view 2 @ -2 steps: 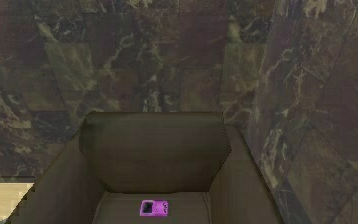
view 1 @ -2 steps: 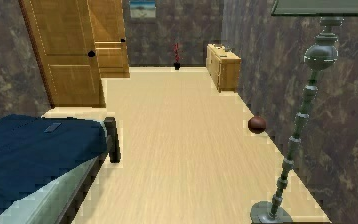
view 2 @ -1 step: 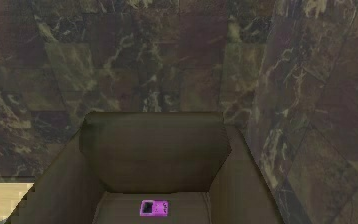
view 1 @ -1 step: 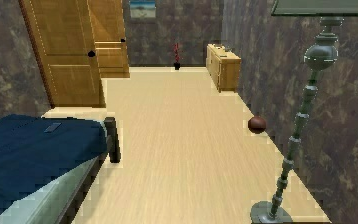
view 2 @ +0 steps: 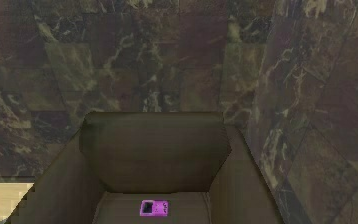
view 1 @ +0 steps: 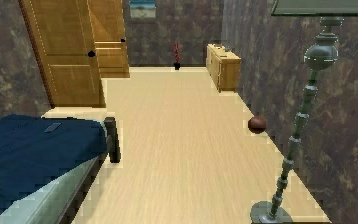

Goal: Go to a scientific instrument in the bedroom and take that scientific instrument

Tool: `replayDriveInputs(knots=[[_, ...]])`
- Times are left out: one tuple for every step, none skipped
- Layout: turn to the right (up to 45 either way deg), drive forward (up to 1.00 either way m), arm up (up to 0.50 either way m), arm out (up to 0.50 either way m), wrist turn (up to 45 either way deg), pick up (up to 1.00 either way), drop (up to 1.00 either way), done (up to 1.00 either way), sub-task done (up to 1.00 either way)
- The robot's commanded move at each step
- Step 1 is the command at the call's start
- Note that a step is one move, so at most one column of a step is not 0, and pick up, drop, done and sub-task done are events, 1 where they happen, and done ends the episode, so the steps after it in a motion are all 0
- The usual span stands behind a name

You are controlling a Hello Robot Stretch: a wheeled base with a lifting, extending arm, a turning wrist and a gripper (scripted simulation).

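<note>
On the seat of a dark olive armchair (view 2: 157,150) in the arm side view lies a small flat purple-pink object (view 2: 153,208) with a dark panel; its shape is too small to name.
Forward view: a bed with a dark blue cover (view 1: 32,150) at the lower left, an open wooden door (view 1: 65,50) beyond it. A tall grey floor lamp (view 1: 297,130) stands at the right, a dark red ball (view 1: 256,124) by the wall. A low wooden dresser (view 1: 224,66) and a red plant (view 1: 176,55) stand far back. Light wood floor (view 1: 177,130) runs between.
</note>
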Motion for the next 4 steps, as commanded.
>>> replayDriveInputs(knots=[[0.0, 0.00, 0.00, 0.30, 0.0, 0.00, 0.00, 0.00, 0.00], [0.0, 0.00, 0.00, 0.00, 45.0, 0.00, 0.00, 0.00, 0.00], [0.0, 0.00, 0.00, 0.00, 45.0, 0.00, 0.00, 0.00, 0.00], [0.0, 0.00, 0.00, 0.00, 45.0, 0.00, 0.00, 0.00, 0.00]])
